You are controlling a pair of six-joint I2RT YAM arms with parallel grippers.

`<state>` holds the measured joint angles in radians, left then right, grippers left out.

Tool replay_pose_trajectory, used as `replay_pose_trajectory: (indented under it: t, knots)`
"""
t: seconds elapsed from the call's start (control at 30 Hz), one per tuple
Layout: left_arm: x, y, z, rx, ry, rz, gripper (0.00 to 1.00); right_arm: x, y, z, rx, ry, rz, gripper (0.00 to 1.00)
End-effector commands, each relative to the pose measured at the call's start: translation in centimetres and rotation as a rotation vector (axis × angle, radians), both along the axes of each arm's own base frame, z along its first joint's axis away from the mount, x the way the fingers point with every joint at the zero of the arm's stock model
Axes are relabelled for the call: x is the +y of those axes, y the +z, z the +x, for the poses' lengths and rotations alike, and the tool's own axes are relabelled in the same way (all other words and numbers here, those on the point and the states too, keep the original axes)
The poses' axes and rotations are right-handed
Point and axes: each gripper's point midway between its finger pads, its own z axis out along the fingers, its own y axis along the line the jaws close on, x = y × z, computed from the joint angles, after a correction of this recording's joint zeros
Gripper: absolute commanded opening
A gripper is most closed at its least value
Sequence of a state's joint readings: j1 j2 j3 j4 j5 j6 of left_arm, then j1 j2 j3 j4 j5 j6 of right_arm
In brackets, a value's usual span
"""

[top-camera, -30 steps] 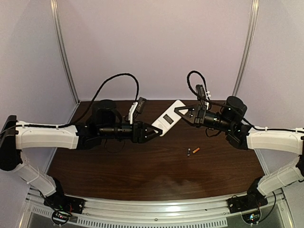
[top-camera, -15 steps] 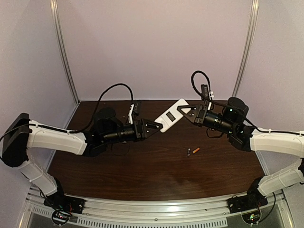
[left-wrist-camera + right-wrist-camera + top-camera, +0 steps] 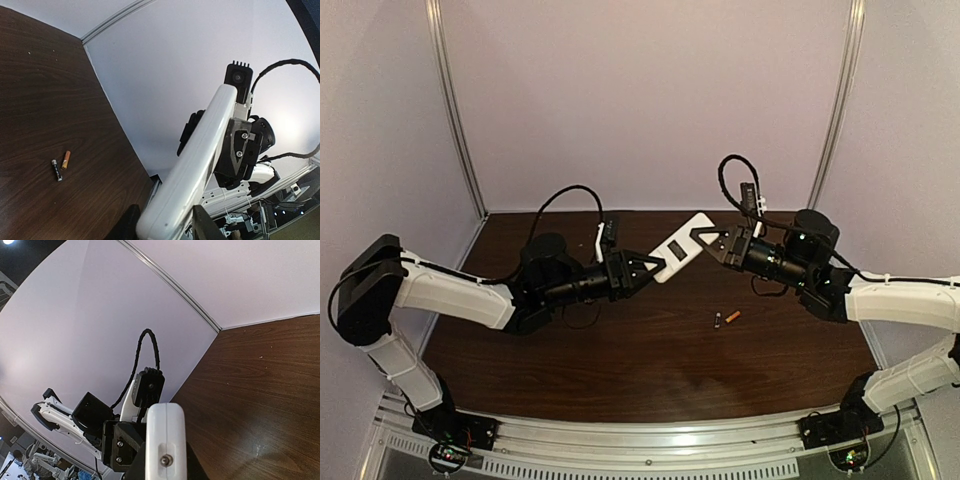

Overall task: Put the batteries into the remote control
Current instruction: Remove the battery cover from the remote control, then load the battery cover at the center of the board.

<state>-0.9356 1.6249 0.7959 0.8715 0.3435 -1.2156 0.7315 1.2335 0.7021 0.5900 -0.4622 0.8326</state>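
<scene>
The white remote control (image 3: 678, 248) hangs in the air over the back of the table, held at one end. My right gripper (image 3: 706, 238) is shut on its far upper end; in the right wrist view the remote's end (image 3: 165, 434) sits between my dark fingers (image 3: 134, 471). My left gripper (image 3: 654, 266) is closing on the near lower end; in the left wrist view the remote (image 3: 200, 150) runs up from between my fingers (image 3: 126, 226). The batteries lie side by side on the table, one orange (image 3: 733, 316) (image 3: 65, 159), one dark (image 3: 717, 320) (image 3: 57, 170).
The dark wooden table (image 3: 620, 350) is walled by pale panels with metal corner posts (image 3: 455, 110). A metal rail (image 3: 650, 445) carries the arm bases along the near edge. Cables loop above both wrists.
My left arm has reached forward to the remote's lower end and its jaws have narrowed onto it. The right gripper kept its hold and shifted the remote slightly.
</scene>
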Motion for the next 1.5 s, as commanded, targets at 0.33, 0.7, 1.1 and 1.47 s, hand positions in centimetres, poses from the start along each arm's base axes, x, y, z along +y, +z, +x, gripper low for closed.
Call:
replay_pose_trajectory:
  t: [0.33, 0.7, 1.1, 1.47]
  knots:
    - [0.6, 0.3, -0.9, -0.118, -0.028, -0.053, 0.26, -1.4, 3.6, -0.8, -0.055, -0.007, 0.106, 0.0]
    - [0.7, -0.2, -0.7, -0.09, -0.015, -0.063, 0.3, -1.6, 3.8, -0.6, -0.039, 0.01, 0.137, 0.0]
    - [1.1, 0.7, -1.0, -0.123, -0.012, -0.054, 0.11, -3.4, 1.3, 1.3, -0.016, -0.162, -0.048, 0.0]
    - [3.7, -4.3, 0.4, -0.027, 0.091, 0.196, 0.0, -6.8, -0.5, 2.7, 0.006, -0.265, -0.129, 0.0]
